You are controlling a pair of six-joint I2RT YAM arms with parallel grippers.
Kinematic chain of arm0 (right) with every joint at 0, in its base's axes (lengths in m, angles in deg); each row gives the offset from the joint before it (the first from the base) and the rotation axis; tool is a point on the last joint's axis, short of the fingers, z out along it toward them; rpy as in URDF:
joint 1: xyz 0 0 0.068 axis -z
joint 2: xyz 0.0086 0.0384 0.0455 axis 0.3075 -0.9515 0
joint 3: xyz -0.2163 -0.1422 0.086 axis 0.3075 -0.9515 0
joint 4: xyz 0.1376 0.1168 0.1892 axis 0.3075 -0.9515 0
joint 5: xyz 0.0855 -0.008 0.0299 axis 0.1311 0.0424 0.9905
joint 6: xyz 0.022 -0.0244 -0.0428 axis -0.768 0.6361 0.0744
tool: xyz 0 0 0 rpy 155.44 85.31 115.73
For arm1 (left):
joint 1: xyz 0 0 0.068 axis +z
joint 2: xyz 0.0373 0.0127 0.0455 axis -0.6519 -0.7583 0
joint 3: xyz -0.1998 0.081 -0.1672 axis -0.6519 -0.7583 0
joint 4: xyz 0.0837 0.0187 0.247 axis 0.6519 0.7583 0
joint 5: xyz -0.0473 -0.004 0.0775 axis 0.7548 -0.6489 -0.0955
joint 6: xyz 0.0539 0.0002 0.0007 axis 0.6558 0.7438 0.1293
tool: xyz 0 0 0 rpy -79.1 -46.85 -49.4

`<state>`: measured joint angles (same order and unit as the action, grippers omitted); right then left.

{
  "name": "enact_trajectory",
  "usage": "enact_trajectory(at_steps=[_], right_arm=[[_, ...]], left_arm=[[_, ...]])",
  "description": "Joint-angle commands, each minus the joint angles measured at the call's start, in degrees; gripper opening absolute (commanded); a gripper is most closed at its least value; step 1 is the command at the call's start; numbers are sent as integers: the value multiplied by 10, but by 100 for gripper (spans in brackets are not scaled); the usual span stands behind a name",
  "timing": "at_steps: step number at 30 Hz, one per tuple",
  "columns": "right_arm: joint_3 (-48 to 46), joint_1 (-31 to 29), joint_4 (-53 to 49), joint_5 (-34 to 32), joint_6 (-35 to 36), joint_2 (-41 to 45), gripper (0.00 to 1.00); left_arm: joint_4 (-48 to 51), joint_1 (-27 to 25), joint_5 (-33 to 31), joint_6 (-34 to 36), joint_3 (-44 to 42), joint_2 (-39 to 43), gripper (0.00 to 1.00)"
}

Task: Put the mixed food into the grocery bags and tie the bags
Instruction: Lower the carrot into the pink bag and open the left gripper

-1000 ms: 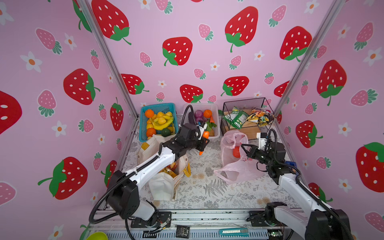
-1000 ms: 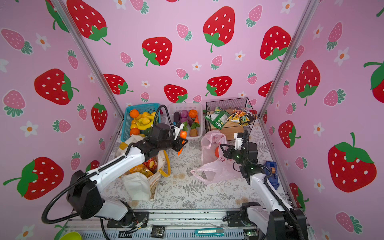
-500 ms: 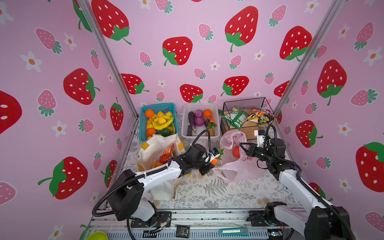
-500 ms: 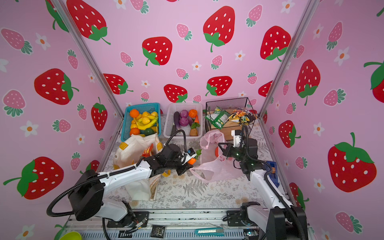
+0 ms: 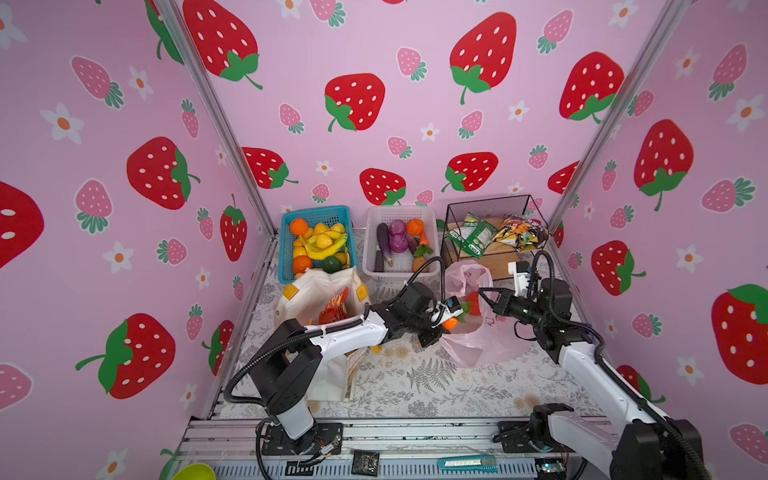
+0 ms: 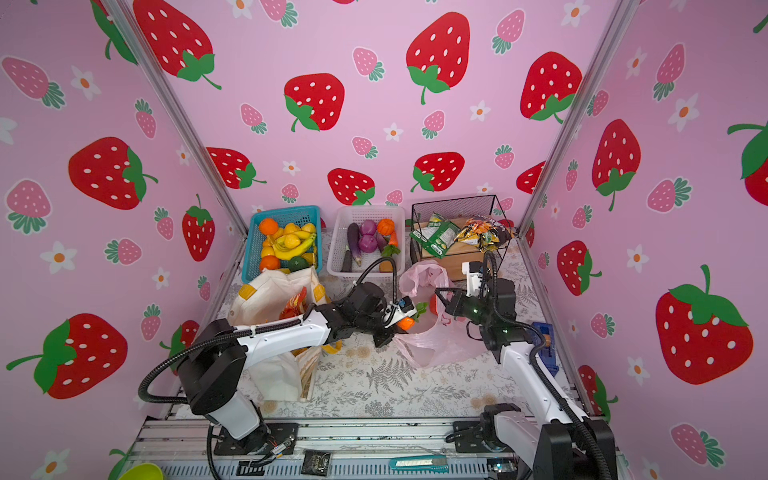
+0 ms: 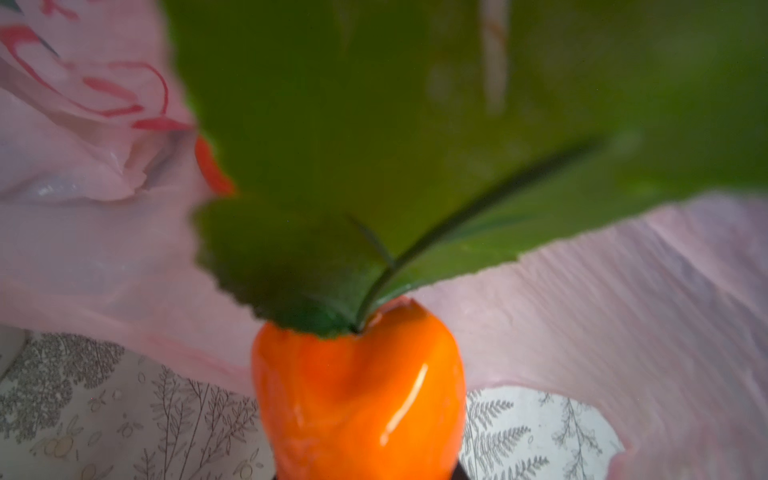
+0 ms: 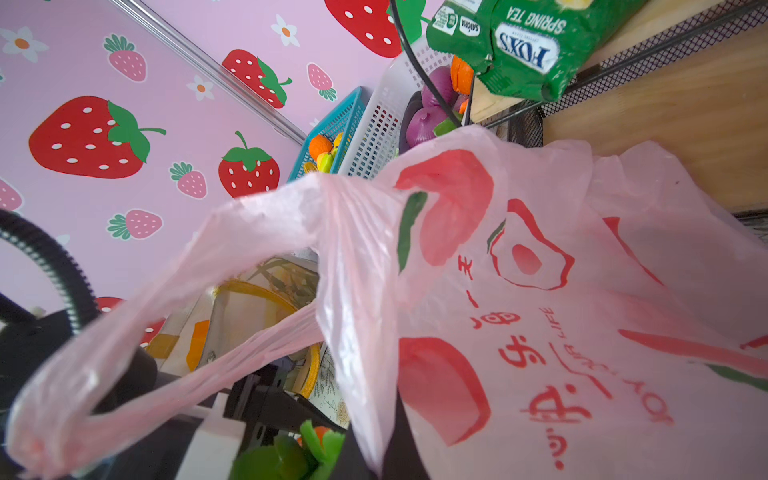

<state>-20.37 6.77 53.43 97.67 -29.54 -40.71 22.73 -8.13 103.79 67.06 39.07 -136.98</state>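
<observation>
Carrot (image 5: 452,324) sits clamped in left claw (image 5: 443,321); right claw (image 5: 483,293) pinches pink bag (image 5: 478,347).

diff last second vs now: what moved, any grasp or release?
The left gripper, shut on the carrot throughout, swung from in front of the white basket, rightward and down, to the mouth of the pink bag. The carrot's leaves now point into the bag. Nothing was grasped or released. The right gripper stayed shut on the pink bag's rim and barely shifted. The tote and white basket look unchanged.
</observation>
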Motion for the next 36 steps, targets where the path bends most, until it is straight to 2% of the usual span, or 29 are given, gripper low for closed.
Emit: enact_trajectory(at_steps=[1, 8, 11, 14, 19, 23, 31, 36], right_arm=[[-11, -13, 20, 1, -9, 18, 0], [-14, -28, 16, 6, 6, 12, 0], [-15, -28, 13, -2, 9, 16, 0], [-16, -28, 17, -19, 5, 30, 0], [-21, -31, 40, -16, -8, 29, 0], [-27, -35, 49, -15, -13, 25, 0], [-23, -35, 46, -42, -9, 30, 0], [-22, -26, 39, -62, -7, 26, 0]], left_arm=[[-33, 1, 45, -96, 61, -32, 26], [-69, 7, 60, -280, 121, -84, 27], [-64, 12, 37, -374, 138, -104, 27], [-79, 15, 14, -465, 131, -119, 28], [-156, 17, -2, -577, 105, -131, 30], [-157, 16, -31, -593, 114, -148, 41], [-95, 17, -76, -528, 133, -177, 56], [-79, 17, -73, -483, 112, -137, 62]])
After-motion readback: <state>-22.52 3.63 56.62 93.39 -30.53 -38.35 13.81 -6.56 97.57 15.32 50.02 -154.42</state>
